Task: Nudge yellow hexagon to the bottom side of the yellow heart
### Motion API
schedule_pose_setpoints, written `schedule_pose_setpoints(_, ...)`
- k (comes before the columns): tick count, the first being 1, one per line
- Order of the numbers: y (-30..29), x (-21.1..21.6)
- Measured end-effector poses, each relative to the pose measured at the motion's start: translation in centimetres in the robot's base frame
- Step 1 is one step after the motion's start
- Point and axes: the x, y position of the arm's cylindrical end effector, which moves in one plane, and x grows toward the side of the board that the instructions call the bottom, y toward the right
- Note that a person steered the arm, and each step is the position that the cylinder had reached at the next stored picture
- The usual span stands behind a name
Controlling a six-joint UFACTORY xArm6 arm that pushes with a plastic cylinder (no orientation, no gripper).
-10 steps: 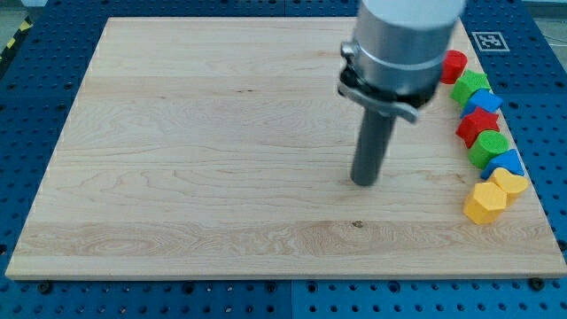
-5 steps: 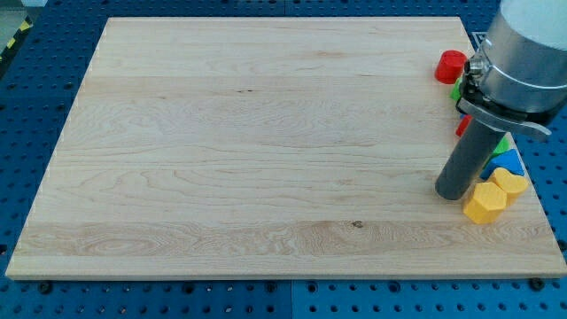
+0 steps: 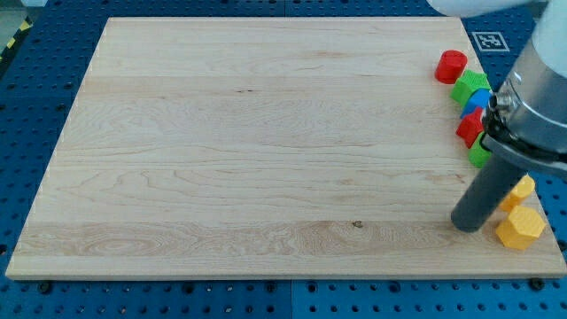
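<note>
The yellow hexagon (image 3: 520,228) lies near the board's bottom right corner. The yellow heart (image 3: 522,190) sits just above it, touching or nearly touching, partly hidden by the rod. My tip (image 3: 469,226) rests on the board just left of the yellow hexagon, close to it or touching it. The rod rises up and to the right to the grey arm body.
A column of blocks runs along the right edge of the wooden board (image 3: 248,142): a red cylinder (image 3: 450,66), a green block (image 3: 469,86), a blue block (image 3: 478,100), a red block (image 3: 469,128) and a green block (image 3: 479,154), the lower ones partly hidden by the arm.
My tip moved right and down from the board's middle to beside the yellow blocks. The yellow hexagon moved right and down, now below the yellow heart. The heart shifted slightly right.
</note>
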Motion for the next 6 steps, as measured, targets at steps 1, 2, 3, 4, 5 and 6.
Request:
schedule_pose_setpoints(1, 1.0, 4.0)
schedule_pose_setpoints(2, 1.7, 4.1)
schedule_pose_setpoints(3, 4.1, 3.9)
schedule_pose_setpoints(4, 5.5, 3.9)
schedule_pose_setpoints(5, 5.9, 3.9)
schedule_pose_setpoints(6, 6.0, 3.9)
